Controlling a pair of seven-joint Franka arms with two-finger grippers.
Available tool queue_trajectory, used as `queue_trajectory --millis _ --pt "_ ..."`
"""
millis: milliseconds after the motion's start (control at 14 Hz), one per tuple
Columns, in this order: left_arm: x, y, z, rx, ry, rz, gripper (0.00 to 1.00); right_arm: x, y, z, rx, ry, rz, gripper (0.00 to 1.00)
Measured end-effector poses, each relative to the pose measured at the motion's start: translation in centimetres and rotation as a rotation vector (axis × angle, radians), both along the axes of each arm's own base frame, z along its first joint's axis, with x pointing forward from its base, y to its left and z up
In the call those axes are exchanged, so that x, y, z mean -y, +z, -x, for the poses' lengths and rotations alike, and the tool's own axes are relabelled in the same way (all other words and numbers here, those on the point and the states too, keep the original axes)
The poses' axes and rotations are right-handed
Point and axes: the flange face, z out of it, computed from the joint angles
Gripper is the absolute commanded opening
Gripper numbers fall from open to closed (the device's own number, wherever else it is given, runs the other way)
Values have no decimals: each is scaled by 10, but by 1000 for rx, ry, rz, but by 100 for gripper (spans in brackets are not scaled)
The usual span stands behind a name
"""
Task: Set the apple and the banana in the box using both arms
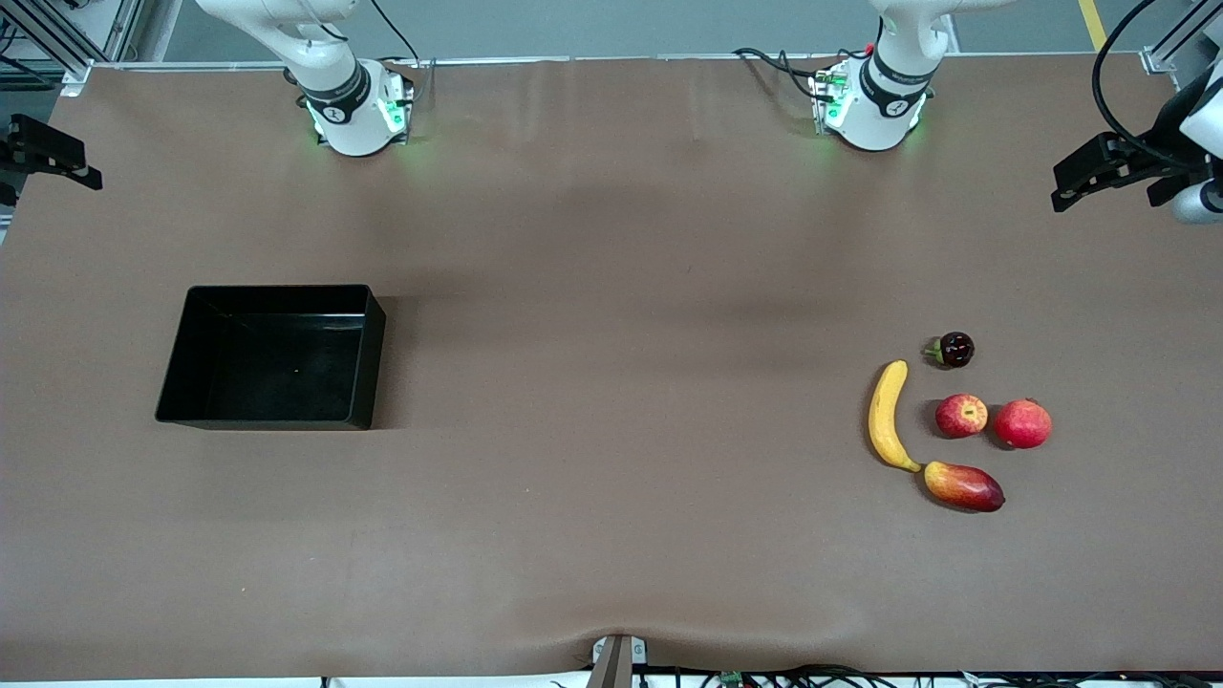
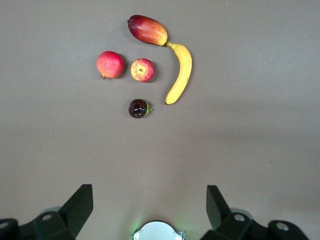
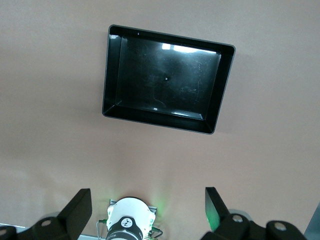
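The apple (image 1: 961,416) lies toward the left arm's end of the table, beside the yellow banana (image 1: 887,416). Both also show in the left wrist view, the apple (image 2: 142,69) and the banana (image 2: 181,72). The black box (image 1: 272,363) stands empty toward the right arm's end and shows in the right wrist view (image 3: 165,80). My left gripper (image 2: 148,202) is open and empty, high over the table by its own base. My right gripper (image 3: 147,205) is open and empty, high over its own base. Both hands show in the front view.
A red round fruit (image 1: 1022,423) lies beside the apple, and a red-yellow mango (image 1: 965,485) lies nearer the camera at the banana's tip. A small dark fruit (image 1: 954,350) lies farther back. My black grippers show at the table's ends.
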Motion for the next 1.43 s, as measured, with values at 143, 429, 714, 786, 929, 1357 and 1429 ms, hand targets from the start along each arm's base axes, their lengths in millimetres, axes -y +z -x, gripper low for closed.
queue_trajectory --millis 143,429,714,786,929,1357,1429 --pt "0 0 0 0 0 0 100 0 0 0 0 0 0 100" --pt "-5 -2 -1 -5 9 0 100 4 -6 -2 -13 -8 2 100" --pt "-11 -55 -28 -68 40 2 100 26 -72 -35 -153 -25 106 100" --pt "-11 -76 -42 -56 57 5 100 32 -89 -43 -181 -30 121 100" --pt "-17 -125 -65 -25 61 -38 100 44 -120 -55 -225 -42 131 100" --pt "-23 -248 -95 26 39 -92 100 91 -226 -87 -128 -88 105 100" --pt "-26 -262 -96 30 52 -88 100 97 -245 -87 -110 -92 106 100"
